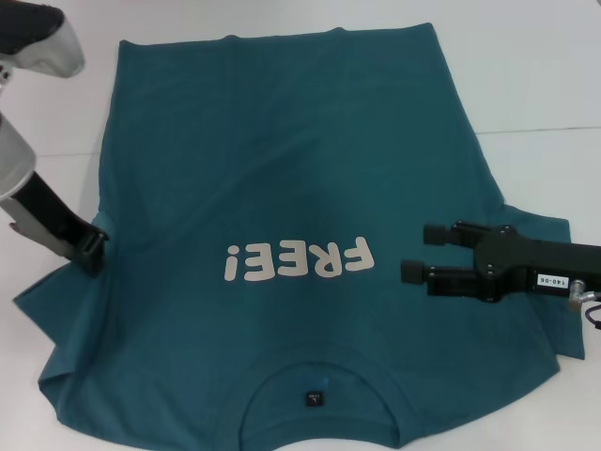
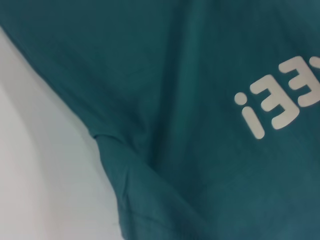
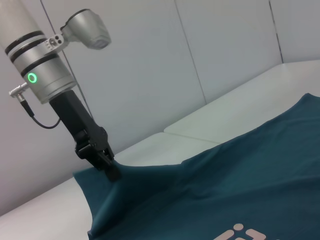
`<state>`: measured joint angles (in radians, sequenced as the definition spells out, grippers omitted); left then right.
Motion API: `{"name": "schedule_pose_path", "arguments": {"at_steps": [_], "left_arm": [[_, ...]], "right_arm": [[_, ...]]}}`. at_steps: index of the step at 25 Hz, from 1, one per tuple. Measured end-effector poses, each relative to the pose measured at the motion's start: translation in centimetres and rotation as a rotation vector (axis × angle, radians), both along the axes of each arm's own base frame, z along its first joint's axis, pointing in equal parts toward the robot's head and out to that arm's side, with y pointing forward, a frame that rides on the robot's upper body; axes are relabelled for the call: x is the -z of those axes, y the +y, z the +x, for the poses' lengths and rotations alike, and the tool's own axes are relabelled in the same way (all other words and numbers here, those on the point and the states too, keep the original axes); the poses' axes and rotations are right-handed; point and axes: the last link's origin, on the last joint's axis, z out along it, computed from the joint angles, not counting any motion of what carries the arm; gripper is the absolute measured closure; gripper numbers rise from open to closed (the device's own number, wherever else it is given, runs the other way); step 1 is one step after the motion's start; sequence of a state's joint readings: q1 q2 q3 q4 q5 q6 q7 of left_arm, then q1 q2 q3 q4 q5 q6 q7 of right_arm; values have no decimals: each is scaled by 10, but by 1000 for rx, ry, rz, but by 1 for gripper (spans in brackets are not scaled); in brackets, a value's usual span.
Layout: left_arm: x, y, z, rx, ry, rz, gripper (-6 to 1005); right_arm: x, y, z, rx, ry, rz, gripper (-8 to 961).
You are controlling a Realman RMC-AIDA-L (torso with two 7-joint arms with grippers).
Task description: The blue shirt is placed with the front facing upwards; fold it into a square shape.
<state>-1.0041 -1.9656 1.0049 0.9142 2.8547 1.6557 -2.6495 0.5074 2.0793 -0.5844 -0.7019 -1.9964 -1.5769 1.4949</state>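
Note:
The blue shirt [image 1: 282, 178] lies spread on the white table with its front up. Its off-white "FREE!" print [image 1: 296, 260] shows in the head view, and the round neck with a dark label [image 1: 313, 398] lies nearest me. My left gripper [image 1: 92, 254] sits at the shirt's left edge by the sleeve. In the right wrist view that left gripper [image 3: 111, 171] is shut on the cloth, which tents up to it. My right gripper [image 1: 415, 253] hovers open over the shirt's right side, level with the print, holding nothing. The left wrist view shows the shirt [image 2: 190, 100] and part of the print.
White table [image 1: 545, 85] surrounds the shirt, with a seam line running across it behind the right side. Pale wall panels [image 3: 200, 50] stand beyond the table's far edge. The shirt's right sleeve [image 1: 554, 310] lies under the right arm.

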Motion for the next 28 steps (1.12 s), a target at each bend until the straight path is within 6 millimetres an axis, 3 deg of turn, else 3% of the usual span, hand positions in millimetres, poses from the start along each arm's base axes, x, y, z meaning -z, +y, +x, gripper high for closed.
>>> {"name": "schedule_pose_path", "arguments": {"at_steps": [5,11,14,17,21,28], "left_arm": [[20,4,1,-15,-39,46,973],[68,4,-4,-6,-126,123,866],[79,5,-9,-3,-146,175,791],[73,8,-17,-19,-169,269,675],[52,7,-45,-96,-194,441,569],[43,-2,-82,-181,-188,527,412]], "right_arm": [[0,1,0,-2,-4,3,36],[0,1,1,1,-7,5,36],[0,1,1,3,-7,3,36],[-1,1,1,5,-7,3,36],[-1,2,3,18,-12,11,36],[0,5,1,20,-12,15,36]]}}
